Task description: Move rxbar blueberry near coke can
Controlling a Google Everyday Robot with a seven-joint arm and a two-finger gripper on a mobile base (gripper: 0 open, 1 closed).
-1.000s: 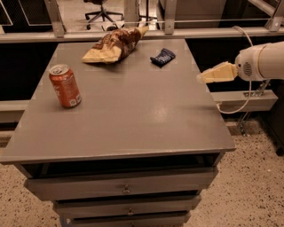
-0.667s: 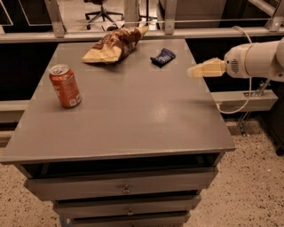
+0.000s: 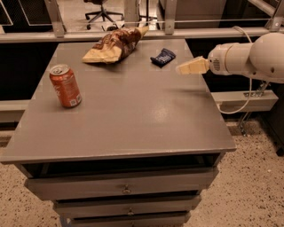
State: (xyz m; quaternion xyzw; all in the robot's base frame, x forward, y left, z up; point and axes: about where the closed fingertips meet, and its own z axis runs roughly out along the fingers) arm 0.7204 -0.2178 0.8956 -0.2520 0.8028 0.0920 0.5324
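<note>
While pincer [image 3: 179, 69], state unclear, hovers near rxbar blueberry [image 3: 163, 57], coke can [image 3: 65, 86] stands well apart.

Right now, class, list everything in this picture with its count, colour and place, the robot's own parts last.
red-orange metal soda can: one, red-orange, upright on the table's left side.
brown-and-yellow crinkled chip bag: one, brown and yellow, lying at the table's far edge.
small flat navy-blue wrapped bar: one, dark blue, tabletop's far right, right of the bag.
grey table with drawers: one, grey, centre.
black office chair: one, black, beyond the table.
gripper: one, pale cream, over the table's right edge, right of the bar.
white robot arm: one, white, right of the table.
</note>
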